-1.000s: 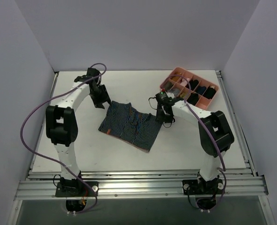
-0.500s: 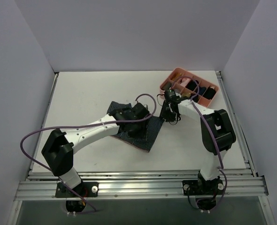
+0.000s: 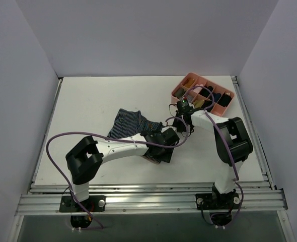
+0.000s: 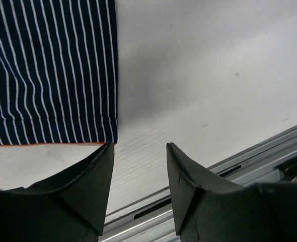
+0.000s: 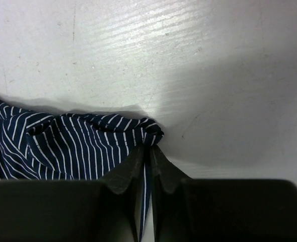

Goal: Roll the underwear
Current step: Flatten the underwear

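Note:
The underwear [image 3: 131, 123], dark navy with thin light stripes, lies spread in the middle of the table. My left gripper [image 3: 164, 147] is open and empty at its near right corner; the left wrist view shows that corner [image 4: 53, 75] with its red edge just past my left fingertip [image 4: 107, 151]. My right gripper [image 3: 183, 126] is shut on the far right corner of the underwear. In the right wrist view the striped cloth [image 5: 78, 146] bunches up and is pinched between my jaws [image 5: 149, 150].
A pink divided tray [image 3: 228, 107] with small dark rolled bundles stands at the back right, just behind my right arm. The metal rail [image 4: 239, 166] of the table's near edge shows in the left wrist view.
My left arm has swung from the far left across the underwear to its near right corner. My right gripper has barely moved, and the cloth there has bunched.

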